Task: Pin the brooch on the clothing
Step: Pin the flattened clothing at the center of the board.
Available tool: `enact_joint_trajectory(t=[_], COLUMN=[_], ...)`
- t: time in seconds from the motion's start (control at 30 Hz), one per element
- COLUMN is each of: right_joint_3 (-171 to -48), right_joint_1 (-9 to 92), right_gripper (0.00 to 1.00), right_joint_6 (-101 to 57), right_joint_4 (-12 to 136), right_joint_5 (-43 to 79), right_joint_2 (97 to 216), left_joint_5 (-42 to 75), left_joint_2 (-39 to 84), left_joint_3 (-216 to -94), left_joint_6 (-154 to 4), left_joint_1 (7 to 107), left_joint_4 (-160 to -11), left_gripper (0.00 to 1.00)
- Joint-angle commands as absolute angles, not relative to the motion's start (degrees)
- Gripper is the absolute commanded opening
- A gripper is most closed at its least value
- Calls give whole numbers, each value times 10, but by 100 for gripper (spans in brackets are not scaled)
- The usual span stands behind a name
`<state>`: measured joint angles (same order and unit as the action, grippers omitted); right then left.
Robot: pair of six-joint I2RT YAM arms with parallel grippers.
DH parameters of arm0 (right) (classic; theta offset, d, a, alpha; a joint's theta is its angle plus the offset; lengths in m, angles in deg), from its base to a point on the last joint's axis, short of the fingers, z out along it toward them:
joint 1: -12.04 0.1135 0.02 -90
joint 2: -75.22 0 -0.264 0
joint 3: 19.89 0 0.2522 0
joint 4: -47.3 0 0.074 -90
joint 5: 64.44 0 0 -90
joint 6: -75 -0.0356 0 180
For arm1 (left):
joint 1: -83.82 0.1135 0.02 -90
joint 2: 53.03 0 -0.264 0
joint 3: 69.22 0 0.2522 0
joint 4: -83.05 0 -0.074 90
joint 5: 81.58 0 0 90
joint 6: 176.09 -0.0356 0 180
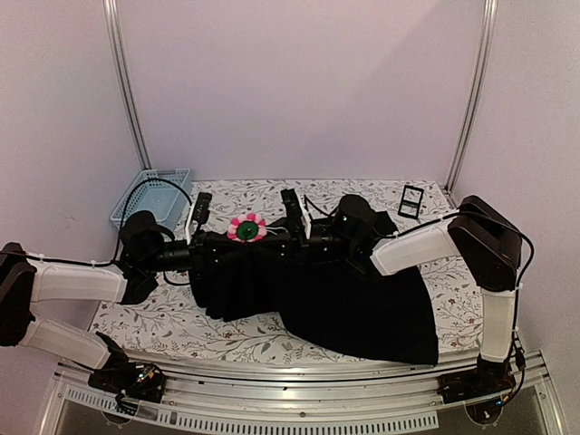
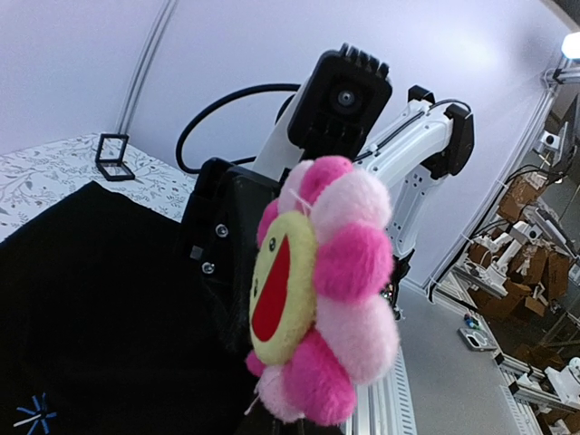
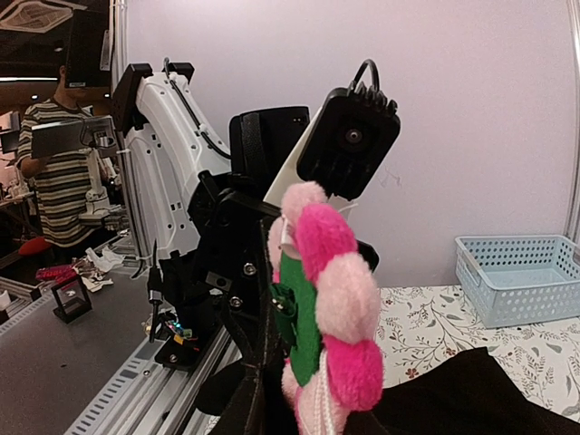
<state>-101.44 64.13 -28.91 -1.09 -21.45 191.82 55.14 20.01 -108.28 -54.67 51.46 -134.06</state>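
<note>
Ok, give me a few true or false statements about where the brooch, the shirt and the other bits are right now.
1. The brooch lies in the blue basket. False: it is outside the basket, over the upper edge of the shirt.
2. The brooch has pink petals and a yellow centre with a red mouth. True.
3. The shirt is white. False: it is black.
4. A small black stand is at the far right of the table, off the shirt. True.
5. The brooch covers the blue star emblem. False: the emblem shows uncovered, apart from the brooch.
</note>
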Motion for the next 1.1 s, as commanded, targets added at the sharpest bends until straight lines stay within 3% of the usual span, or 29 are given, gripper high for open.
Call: enact_joint_trajectory(t=[0.0,0.33,0.4,0.5,0.67,0.9,1.07], right_joint_3=[-1039,-1047,-1047,-1045,-1054,-1063,-1072], right_joint_1=[647,648,647,647,647,648,648], right_gripper=[17,5,7,17,22,22,16], right_joint_6=[-290,-301,-305,-311,-308,-321,-336], right_joint_4=[-17,-19,-24,-32,-36,-61,-70], right_joint_5=[-226,-237,-235,-228,-226,-235,-245], right_joint_2=[1933,1935,1934,1933,1935,1947,1955], left_joint_5=[556,557,558,559,565,568,570], left_joint_2=[200,198,199,199,201,204,206], left_joint_3=[-1090,-1089,-1089,-1089,-1091,-1092,-1094], left_joint_6=[-556,-558,-558,-558,-559,-558,-559], left_joint_1=[513,512,512,512,512,510,509], left_joint_4=[-1353,-1346,-1344,-1344,-1344,-1344,-1342], left_gripper=[0,0,0,0,0,0,0])
